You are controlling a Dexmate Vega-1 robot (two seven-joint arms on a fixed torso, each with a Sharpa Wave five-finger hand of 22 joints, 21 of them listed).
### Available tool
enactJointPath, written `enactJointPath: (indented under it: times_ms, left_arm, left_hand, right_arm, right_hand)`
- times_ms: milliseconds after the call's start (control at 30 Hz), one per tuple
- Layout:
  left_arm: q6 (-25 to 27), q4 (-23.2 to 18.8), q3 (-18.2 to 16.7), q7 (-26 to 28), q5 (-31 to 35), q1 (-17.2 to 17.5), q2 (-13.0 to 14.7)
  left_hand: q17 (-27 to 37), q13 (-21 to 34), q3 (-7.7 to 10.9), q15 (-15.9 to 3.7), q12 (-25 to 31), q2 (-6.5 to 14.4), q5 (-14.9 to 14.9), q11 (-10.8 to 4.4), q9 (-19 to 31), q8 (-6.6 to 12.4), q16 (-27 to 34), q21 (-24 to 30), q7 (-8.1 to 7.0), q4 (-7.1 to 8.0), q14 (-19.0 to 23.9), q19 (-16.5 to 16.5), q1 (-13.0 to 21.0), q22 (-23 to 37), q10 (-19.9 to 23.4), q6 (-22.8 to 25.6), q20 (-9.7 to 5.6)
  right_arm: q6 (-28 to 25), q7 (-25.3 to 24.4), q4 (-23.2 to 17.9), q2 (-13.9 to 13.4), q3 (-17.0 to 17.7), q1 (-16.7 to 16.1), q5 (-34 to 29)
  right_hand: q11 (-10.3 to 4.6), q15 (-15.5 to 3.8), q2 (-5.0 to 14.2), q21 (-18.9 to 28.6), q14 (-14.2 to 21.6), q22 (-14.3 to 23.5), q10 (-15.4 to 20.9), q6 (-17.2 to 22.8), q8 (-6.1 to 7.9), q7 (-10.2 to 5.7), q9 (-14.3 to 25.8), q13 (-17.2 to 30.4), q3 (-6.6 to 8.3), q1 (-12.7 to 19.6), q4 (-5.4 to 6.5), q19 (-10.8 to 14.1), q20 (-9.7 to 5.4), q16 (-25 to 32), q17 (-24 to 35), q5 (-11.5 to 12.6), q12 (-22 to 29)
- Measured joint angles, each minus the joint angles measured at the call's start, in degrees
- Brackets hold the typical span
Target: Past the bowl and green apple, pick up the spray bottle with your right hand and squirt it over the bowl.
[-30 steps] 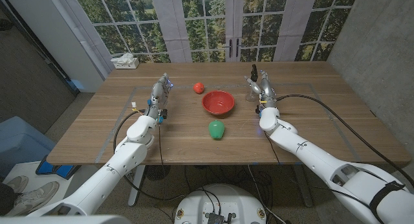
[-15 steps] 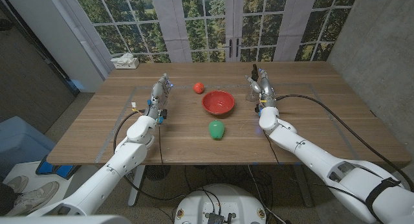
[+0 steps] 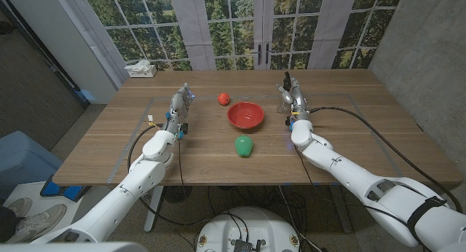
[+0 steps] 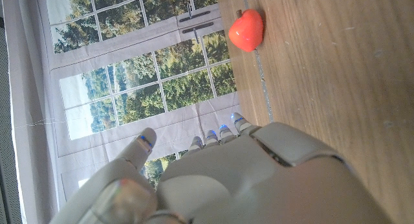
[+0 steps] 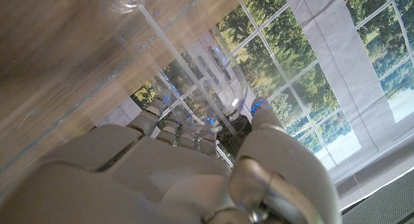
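Note:
A clear spray bottle (image 3: 285, 90) with a black head stands on the table at the far right, past the red bowl (image 3: 246, 115) and the green apple (image 3: 244, 145). My right hand (image 3: 294, 103) is up against it from the near side. In the right wrist view the bottle (image 5: 187, 68) with its thin dip tube stands between the thumb and the fingers (image 5: 155, 111) of my right hand (image 5: 194, 179); a firm grip is not evident. My left hand (image 3: 179, 108) stands on its edge left of the bowl, fingers straight, holding nothing.
A small red fruit (image 3: 223, 98) lies just beyond the bowl's left side, also seen from the left wrist (image 4: 246, 30). A tissue box (image 3: 140, 68) sits at the table's far left corner. Windows stand behind the table's far edge.
My right hand has edged a little farther forward, closer around the spray bottle. The left hand, bowl and apple have not moved.

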Motion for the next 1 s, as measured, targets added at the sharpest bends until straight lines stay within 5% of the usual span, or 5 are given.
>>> enactJointPath:
  times_ms: [300,500,733,867,1000]
  left_arm:
    - [0.2,0.2,0.0,-0.4,-0.3,-0.1,0.0]
    - [0.4,0.3,0.0,-0.6,-0.4,-0.2,0.1]
    - [0.5,0.4,0.0,-0.7,-0.6,-0.3,0.1]
    - [0.7,0.4,0.0,-0.8,-0.7,-0.3,0.1]
    - [0.8,0.5,0.0,-0.8,-0.8,-0.4,0.1]
  left_hand:
    - [0.0,0.0,0.00,0.00,0.0,0.0,0.0,0.00,0.0,0.00,0.0,0.0,0.22,0.00,0.0,0.0,0.0,0.0,0.0,0.2,0.00]
    - [0.1,0.0,0.00,0.00,0.0,0.0,0.0,0.32,0.0,0.00,0.0,-0.2,0.22,0.00,0.0,0.0,0.0,0.0,-0.3,0.2,0.00]
    - [0.2,0.0,0.00,0.00,0.0,0.0,0.0,0.31,0.0,0.00,0.0,-0.2,0.22,0.00,0.0,0.0,0.0,0.0,-0.3,0.2,0.00]
    - [0.1,0.0,0.00,0.00,0.0,0.0,0.0,0.52,0.0,0.00,0.0,-0.2,0.22,0.00,0.0,0.0,0.0,0.0,-0.1,0.2,0.00]
    - [0.1,0.0,0.00,0.00,0.0,0.0,0.0,0.52,0.0,0.00,0.0,-0.7,0.22,0.00,0.0,0.0,0.0,0.0,-0.1,0.2,0.00]
  right_arm:
    - [1.8,0.1,0.5,0.6,0.6,0.0,1.0]
    - [2.1,-0.9,0.5,1.1,0.7,-0.2,0.9]
    - [3.3,-3.5,1.9,2.0,0.7,0.0,-0.1]
    - [4.4,-4.6,3.0,2.5,0.7,0.3,-0.5]
    - [5.4,-5.8,4.0,3.0,0.6,0.6,-0.8]
  right_hand:
    - [-1.76,0.16,2.57,0.8,2.2,0.3,1.8,3.9,0.88,-2.83,0.4,0.3,3.24,3.0,-0.23,2.1,-0.94,2.0,1.4,0.0,0.4]
    - [-3.78,0.06,2.47,1.4,4.0,0.5,3.2,7.6,1.92,-3.09,1.3,0.9,7.13,8.2,0.00,4.0,-1.11,4.2,3.3,0.0,1.1]
    - [-5.76,-0.01,2.35,2.4,5.6,0.7,5.6,15.0,5.58,-3.01,3.7,2.0,8.90,11.7,0.52,6.1,-1.11,7.1,6.0,-0.7,2.5]
    - [-7.87,0.00,2.35,2.9,6.8,0.8,7.7,19.8,8.65,-3.05,6.0,3.3,9.70,14.6,0.85,7.1,-1.30,9.4,8.4,-0.9,3.6]
    - [-8.15,0.00,2.13,3.5,7.4,1.1,8.9,23.2,11.59,-2.95,8.2,4.5,9.70,15.4,0.85,7.7,-1.12,11.3,10.4,-1.2,4.3]
